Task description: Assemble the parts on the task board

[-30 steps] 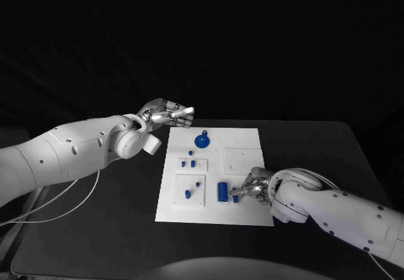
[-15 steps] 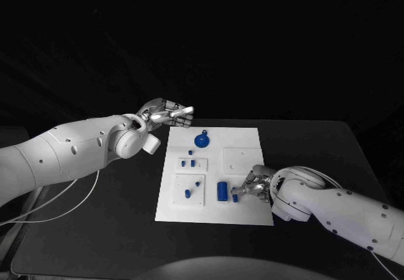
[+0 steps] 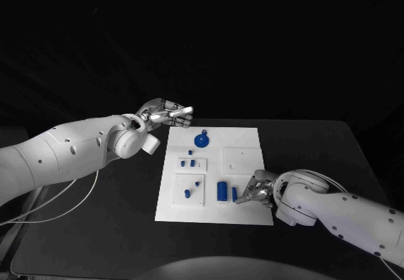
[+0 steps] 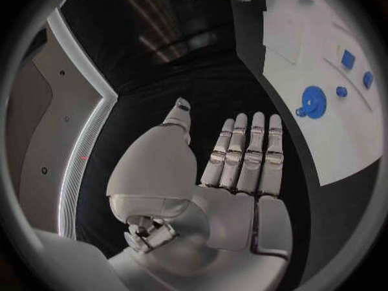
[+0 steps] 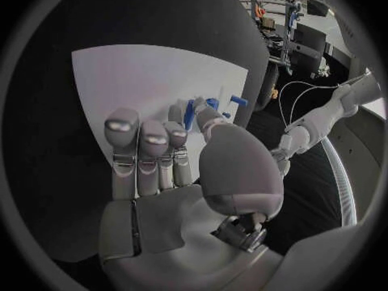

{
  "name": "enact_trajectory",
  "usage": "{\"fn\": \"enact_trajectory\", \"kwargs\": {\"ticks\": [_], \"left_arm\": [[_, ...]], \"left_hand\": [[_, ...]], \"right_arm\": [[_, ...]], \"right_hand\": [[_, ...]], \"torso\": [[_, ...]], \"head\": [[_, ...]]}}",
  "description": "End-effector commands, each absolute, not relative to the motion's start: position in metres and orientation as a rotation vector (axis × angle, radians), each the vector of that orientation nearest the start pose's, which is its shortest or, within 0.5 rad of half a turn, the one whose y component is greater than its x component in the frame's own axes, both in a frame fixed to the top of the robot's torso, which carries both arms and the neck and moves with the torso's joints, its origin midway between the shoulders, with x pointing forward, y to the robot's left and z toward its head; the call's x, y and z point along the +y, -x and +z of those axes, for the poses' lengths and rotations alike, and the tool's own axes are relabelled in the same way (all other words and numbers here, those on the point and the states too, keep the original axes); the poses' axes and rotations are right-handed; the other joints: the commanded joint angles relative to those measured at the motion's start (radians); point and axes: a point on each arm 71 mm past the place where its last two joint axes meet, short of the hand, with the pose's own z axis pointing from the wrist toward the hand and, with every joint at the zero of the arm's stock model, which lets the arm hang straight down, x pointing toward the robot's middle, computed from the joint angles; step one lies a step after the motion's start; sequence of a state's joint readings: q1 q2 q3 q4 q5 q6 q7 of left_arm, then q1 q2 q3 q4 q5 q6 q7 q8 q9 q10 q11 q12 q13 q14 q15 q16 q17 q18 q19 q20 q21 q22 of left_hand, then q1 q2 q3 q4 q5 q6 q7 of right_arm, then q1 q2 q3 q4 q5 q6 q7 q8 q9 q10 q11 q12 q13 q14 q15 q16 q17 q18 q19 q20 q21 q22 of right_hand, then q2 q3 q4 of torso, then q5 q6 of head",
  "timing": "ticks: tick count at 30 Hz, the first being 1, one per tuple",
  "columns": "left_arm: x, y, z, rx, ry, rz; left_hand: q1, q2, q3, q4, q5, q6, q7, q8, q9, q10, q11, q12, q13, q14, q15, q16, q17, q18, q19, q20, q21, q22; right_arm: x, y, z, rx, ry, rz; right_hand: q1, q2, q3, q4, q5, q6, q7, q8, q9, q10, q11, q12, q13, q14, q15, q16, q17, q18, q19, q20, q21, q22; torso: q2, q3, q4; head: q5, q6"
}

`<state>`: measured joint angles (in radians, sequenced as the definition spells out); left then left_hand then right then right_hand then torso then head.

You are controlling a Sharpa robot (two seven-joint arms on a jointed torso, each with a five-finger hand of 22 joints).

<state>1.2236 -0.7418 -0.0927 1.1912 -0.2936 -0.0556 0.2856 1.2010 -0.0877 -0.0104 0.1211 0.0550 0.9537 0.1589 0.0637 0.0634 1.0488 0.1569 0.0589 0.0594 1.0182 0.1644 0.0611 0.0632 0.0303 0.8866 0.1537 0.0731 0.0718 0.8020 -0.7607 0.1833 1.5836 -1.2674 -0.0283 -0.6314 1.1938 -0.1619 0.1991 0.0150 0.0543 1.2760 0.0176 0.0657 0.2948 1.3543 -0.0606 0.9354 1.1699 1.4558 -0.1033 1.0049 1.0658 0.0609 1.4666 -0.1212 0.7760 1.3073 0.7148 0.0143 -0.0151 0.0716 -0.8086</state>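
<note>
The white task board (image 3: 244,140) lies mid-table, seen also in the left wrist view (image 4: 323,129) and the right wrist view (image 5: 154,77). On it are a round blue part (image 3: 201,140) (image 4: 313,100), several small blue pegs (image 3: 192,164) and a blue cylinder (image 3: 222,191). My right hand (image 3: 257,191) (image 5: 174,174) rests at the board's near right. Its thumb and a fingertip are close to a slim blue part (image 3: 234,194) (image 5: 188,114) beside the cylinder. My left hand (image 3: 169,114) (image 4: 235,168) hovers off the board's far left corner, fingers straight, holding nothing.
Three raised white plates stand on the board: one at its right middle (image 3: 241,158) and two on its left (image 3: 190,165) (image 3: 190,189). The black table (image 3: 320,146) extends around the board. A white cable (image 3: 76,198) hangs under my left arm.
My right hand has slid slightly toward the board's near edge, and the slim blue part at its fingertips now stands a little closer to the cylinder. The left hand has not moved.
</note>
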Motion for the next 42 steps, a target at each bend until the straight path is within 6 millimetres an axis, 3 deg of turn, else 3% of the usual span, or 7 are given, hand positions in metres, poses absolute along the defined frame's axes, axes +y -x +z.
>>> {"fn": "enact_trajectory", "kwargs": {"ticks": [1,15,20,27,32,38,42], "left_arm": [[0.242,-0.535,-0.208,1.699,0.817,-1.383],[0.242,-0.535,-0.209,1.701,0.817,-1.383],[0.242,-0.535,-0.209,1.702,0.817,-1.383],[0.242,-0.535,-0.209,1.705,0.818,-1.381],[0.242,-0.535,-0.209,1.706,0.818,-1.380],[0.243,-0.535,-0.210,1.708,0.819,-1.379],[0.242,-0.535,-0.210,1.712,0.819,-1.378]], "left_hand": [[0.001,0.012,0.000,-0.005,-0.003,-0.003,0.001,0.001,0.000,-0.004,-0.002,0.000,0.001,-0.001,0.003,0.000,0.000,0.012,0.003,0.002,0.005,0.001],[0.000,0.012,-0.001,-0.006,-0.003,-0.003,0.001,0.001,0.000,-0.004,-0.002,0.000,0.001,-0.001,0.003,0.000,0.000,0.012,0.003,0.003,0.005,0.001],[0.000,0.012,-0.001,-0.006,-0.003,-0.003,0.001,0.001,0.000,-0.004,-0.002,0.000,0.001,-0.001,0.003,0.000,0.000,0.012,0.003,0.003,0.005,0.001],[0.000,0.013,-0.001,-0.007,-0.003,-0.002,0.001,0.001,0.000,-0.004,-0.002,0.000,0.001,-0.001,0.003,0.000,0.000,0.012,0.003,0.003,0.005,0.001],[0.000,0.014,-0.001,-0.007,-0.003,-0.001,0.000,0.001,0.000,-0.004,-0.003,0.000,0.001,-0.001,0.003,0.000,0.000,0.012,0.003,0.003,0.005,0.001],[0.001,0.014,-0.002,-0.010,-0.003,0.000,0.001,0.001,0.000,-0.004,-0.002,0.000,0.001,-0.002,0.003,0.000,0.000,0.012,0.003,0.003,0.005,0.001],[0.001,0.021,-0.003,-0.015,-0.002,0.001,0.001,0.001,0.000,-0.004,-0.002,0.000,0.001,-0.002,0.003,0.000,0.000,0.012,0.003,0.003,0.005,0.001]], "right_arm": [[-0.169,-0.407,-0.315,2.360,-0.284,0.440],[-0.168,-0.408,-0.318,2.343,-0.297,0.427],[-0.169,-0.411,-0.320,2.325,-0.315,0.412],[-0.170,-0.414,-0.322,2.317,-0.325,0.393],[-0.170,-0.415,-0.325,2.333,-0.315,0.379],[-0.169,-0.414,-0.329,2.374,-0.300,0.361],[-0.170,-0.415,-0.332,2.404,-0.309,0.351]], "right_hand": [[0.008,0.006,-0.002,-0.005,-0.005,0.008,-0.002,-0.002,-0.002,-0.001,0.003,0.006,0.002,0.000,-0.003,0.001,0.002,-0.020,0.030,-0.008,-0.003,0.096],[-0.016,0.021,0.010,0.019,-0.004,0.010,-0.004,-0.002,-0.008,0.002,0.002,0.008,0.006,0.001,-0.004,0.001,0.005,-0.020,0.031,-0.009,0.000,0.096],[-0.037,0.037,0.042,0.042,-0.006,0.012,-0.007,-0.002,-0.009,0.004,-0.001,0.006,0.007,0.001,-0.006,0.001,0.007,-0.021,0.032,-0.011,0.000,0.096],[-0.055,0.032,0.088,0.054,-0.006,0.014,-0.008,-0.001,-0.009,0.007,-0.002,0.004,0.010,0.002,-0.007,0.000,0.008,-0.023,0.033,-0.013,0.000,0.096],[-0.048,0.043,0.113,0.024,0.001,0.010,-0.009,-0.002,-0.004,0.007,-0.002,0.003,0.012,0.003,-0.006,-0.002,0.007,-0.023,0.033,-0.011,-0.001,0.096],[-0.044,0.054,0.110,-0.055,0.024,0.007,-0.009,-0.002,-0.001,0.002,-0.001,0.000,0.009,0.001,-0.005,-0.004,0.001,-0.022,0.031,-0.009,-0.005,0.095],[-0.044,0.060,0.105,-0.078,0.041,0.005,-0.009,-0.002,-0.003,0.000,-0.001,-0.001,0.008,0.001,-0.005,-0.005,-0.001,-0.022,0.031,-0.009,-0.006,0.095]], "torso": [[0.000,0.0001,0.0010],[0.000,-0.0008,0.0015],[0.000,-0.0009,0.0018],[0.000,-0.0007,0.0020],[0.000,-0.0005,0.0012],[0.000,-0.0005,0.0004],[0.000,-0.0008,0.0011]], "head": [[-0.002,0.000],[-0.002,-0.002],[-0.002,-0.002],[-0.001,-0.005],[0.000,-0.005],[0.000,-0.006],[-0.001,-0.007]]}}
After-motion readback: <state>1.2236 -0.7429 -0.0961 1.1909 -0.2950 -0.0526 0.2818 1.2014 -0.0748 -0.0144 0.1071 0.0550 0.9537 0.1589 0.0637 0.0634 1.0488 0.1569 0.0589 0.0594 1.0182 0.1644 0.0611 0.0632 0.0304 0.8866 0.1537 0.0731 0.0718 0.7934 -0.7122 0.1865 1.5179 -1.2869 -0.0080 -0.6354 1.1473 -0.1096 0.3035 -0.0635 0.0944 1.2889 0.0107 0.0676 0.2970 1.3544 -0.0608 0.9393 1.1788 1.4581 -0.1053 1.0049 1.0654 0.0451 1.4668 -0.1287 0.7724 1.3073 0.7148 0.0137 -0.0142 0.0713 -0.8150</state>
